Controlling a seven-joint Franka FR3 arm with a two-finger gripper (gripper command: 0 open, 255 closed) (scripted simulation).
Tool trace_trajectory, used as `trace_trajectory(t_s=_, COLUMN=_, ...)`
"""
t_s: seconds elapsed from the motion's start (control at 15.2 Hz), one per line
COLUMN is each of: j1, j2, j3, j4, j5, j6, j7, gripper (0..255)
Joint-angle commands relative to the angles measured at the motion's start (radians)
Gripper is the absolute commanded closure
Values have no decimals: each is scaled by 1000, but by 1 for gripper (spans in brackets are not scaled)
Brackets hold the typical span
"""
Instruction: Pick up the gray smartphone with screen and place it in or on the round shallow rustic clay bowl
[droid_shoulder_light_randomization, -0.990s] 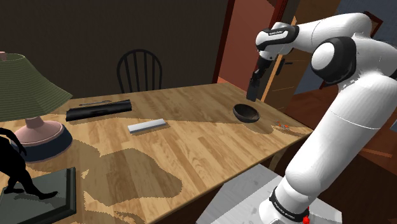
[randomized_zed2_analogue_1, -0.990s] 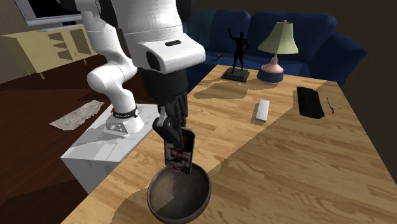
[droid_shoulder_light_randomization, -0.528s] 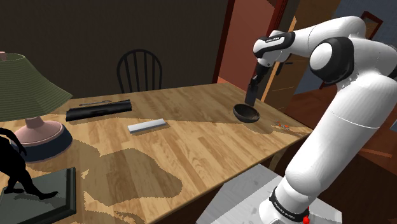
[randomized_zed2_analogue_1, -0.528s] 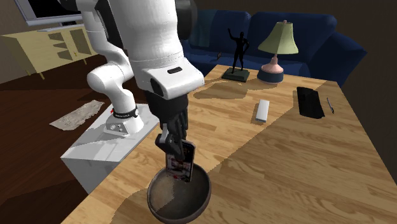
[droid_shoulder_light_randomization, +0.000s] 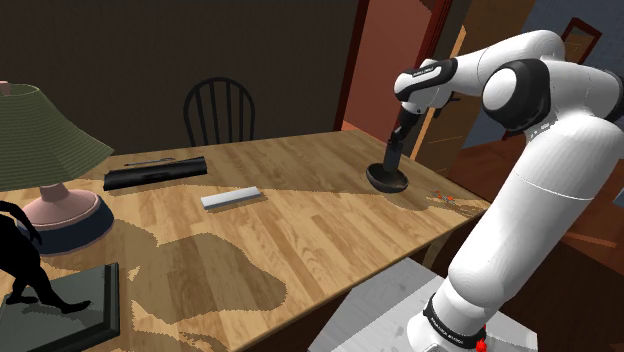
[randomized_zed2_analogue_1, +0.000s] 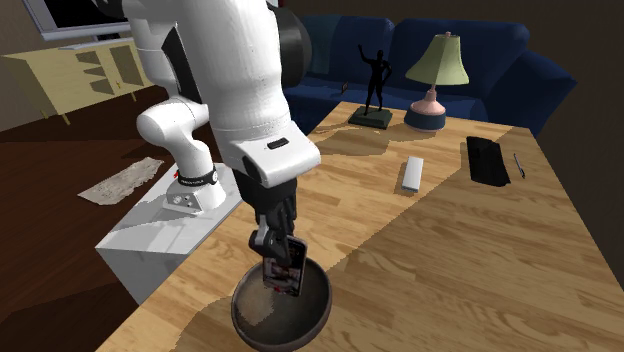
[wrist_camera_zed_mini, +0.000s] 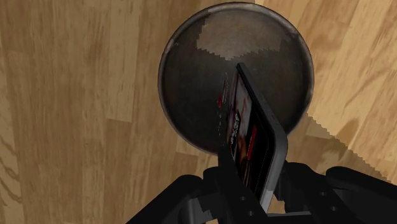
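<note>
The lamp (droid_shoulder_light_randomization: 40, 140) and the black statue (droid_shoulder_light_randomization: 22, 255) are cut off by the shoulder view's left edge. A tiny thing (droid_shoulder_light_randomization: 445, 199) near the worktop (droid_shoulder_light_randomization: 320, 230) corner is too small to tell. In the wrist view the phone (wrist_camera_zed_mini: 251, 140) covers part of the bowl (wrist_camera_zed_mini: 191, 83), and the jaws hide the phone's near end.

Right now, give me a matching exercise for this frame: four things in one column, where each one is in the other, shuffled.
Things:
1 smartphone
2 dark bowl
3 lamp
4 white bar

Places:
A lying flat on the middle of the table
B clasped in the gripper
C directly under the phone
D standing beside the dark figurine

Pairs: 1-B, 2-C, 3-D, 4-A
</note>
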Motion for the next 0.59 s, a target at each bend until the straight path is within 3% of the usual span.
trace_trajectory(t_s=0.0, j1=0, j2=1, j3=0, j4=-1, j5=1, j6=2, j7=-1, gripper=255)
trace_trajectory(t_s=0.26, j1=0, j2=1, j3=0, j4=-1, j5=1, j6=2, j7=-1, gripper=255)
trace_trajectory(t_s=0.33, j1=0, j2=1, j3=0, j4=-1, j5=1, j6=2, j7=-1, gripper=0)
trace_trajectory(t_s=0.53, j1=0, j2=1, j3=0, j4=-1, j5=1, j6=2, j7=-1, gripper=0)
